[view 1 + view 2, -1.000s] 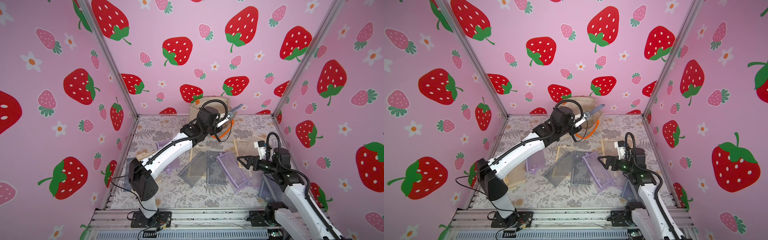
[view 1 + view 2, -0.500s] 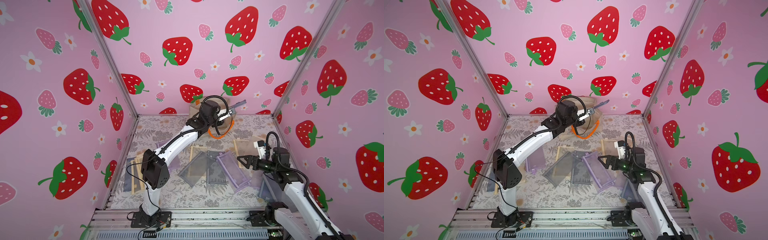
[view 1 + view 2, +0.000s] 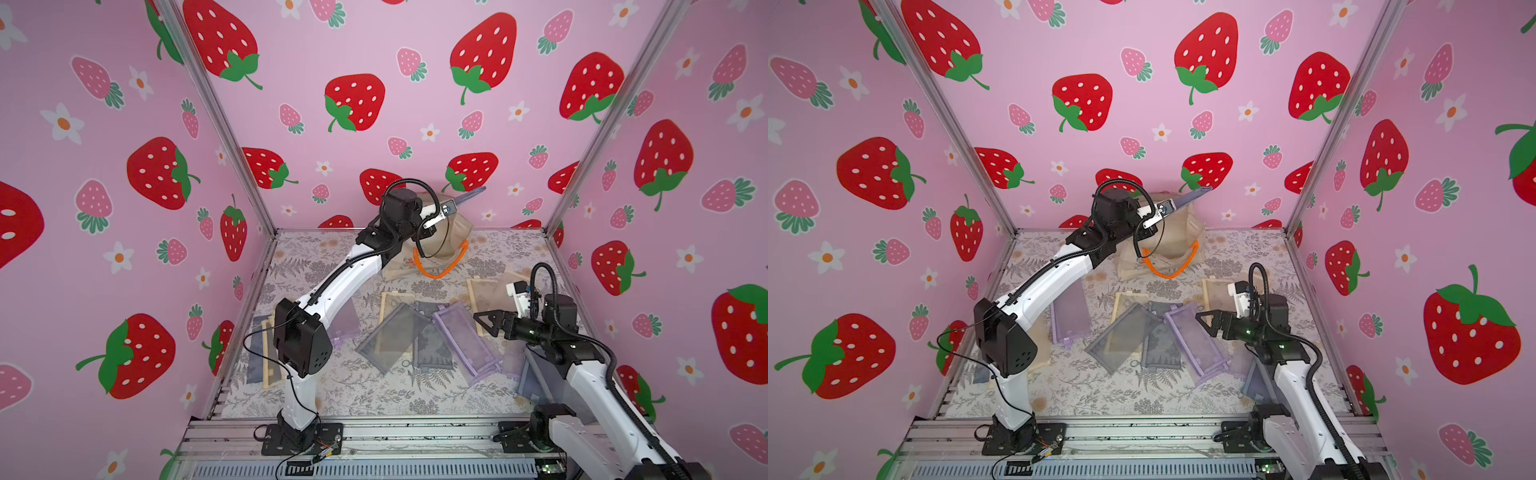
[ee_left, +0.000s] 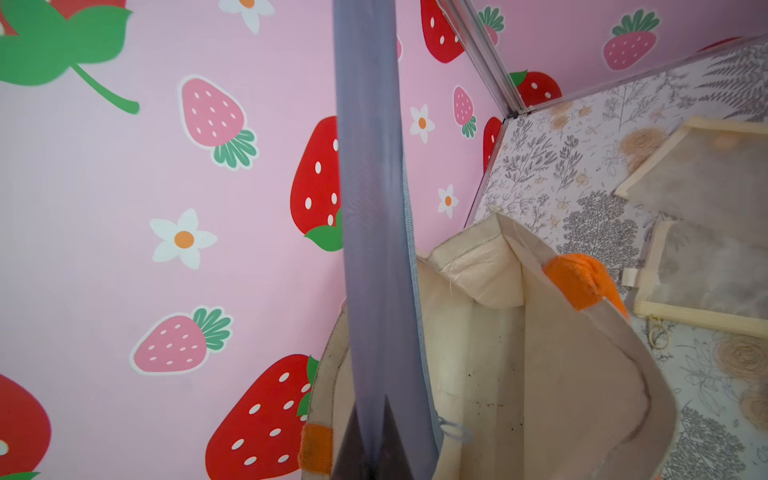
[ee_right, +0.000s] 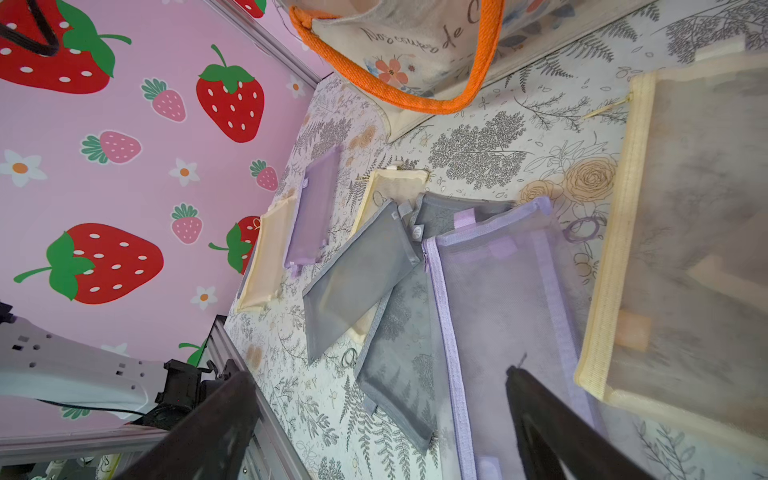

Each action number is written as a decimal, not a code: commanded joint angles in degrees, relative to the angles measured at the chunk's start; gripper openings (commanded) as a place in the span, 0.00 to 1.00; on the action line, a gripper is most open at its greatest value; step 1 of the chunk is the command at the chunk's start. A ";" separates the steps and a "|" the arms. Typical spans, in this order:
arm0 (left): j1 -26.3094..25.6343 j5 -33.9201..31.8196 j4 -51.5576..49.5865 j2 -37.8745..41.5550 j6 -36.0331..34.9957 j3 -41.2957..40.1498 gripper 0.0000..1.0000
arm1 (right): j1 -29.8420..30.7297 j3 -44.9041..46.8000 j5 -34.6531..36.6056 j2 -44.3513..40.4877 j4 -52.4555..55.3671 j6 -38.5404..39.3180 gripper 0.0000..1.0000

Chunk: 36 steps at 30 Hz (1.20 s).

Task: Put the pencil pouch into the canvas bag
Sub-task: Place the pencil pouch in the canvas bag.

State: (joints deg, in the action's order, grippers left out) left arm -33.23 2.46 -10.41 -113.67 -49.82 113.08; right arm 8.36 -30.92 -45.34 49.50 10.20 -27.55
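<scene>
The left gripper [image 3: 454, 204] is closed tight on one end of a grey-blue pencil pouch [image 3: 471, 195]. The pouch sticks out from the jaws, thin edge up, and points at a slant toward the pink back wall. In the left wrist view it shows as a long grey-blue strip [image 4: 370, 208], and just beside and under it is the open mouth of the canvas bag [image 4: 540, 374]. So the pouch is in the air over the bag's opening and not inside it. The bag [image 3: 453, 235] stands at the far end of the table, close to the back wall, with its cream cloth a little slumped. One orange handle [image 3: 440, 270] hangs down its front side. The right gripper [image 3: 484, 323] is well apart from all this, on the near right side. Its jaws are spread wide with nothing between them, and it hovers above the loose pouches. Under it lie a purple pouch [image 3: 461, 336], a grey pouch [image 3: 390, 336] overlapping its neighbours, and a cream pouch [image 3: 486, 295]. All of them lie flat on the flower-printed table [image 3: 374, 399].
</scene>
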 commanded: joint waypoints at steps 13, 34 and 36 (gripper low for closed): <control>4.47 1.99 -2.42 -4.44 -3.81 -2.23 0.00 | -0.45 -1.86 0.49 2.36 -2.56 1.01 0.95; 4.41 -0.86 -12.75 -12.58 -5.75 7.76 0.27 | -1.76 -2.16 -1.01 5.60 -4.22 1.55 0.95; 4.33 0.25 -11.75 -11.17 -4.35 7.59 0.35 | -1.93 -2.21 -1.23 5.89 -4.22 1.62 0.95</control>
State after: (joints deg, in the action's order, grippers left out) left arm -28.77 1.65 -21.96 -126.93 -55.72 117.84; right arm 6.83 -31.55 -45.50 55.11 6.50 -26.96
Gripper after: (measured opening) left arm 0.328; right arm 0.947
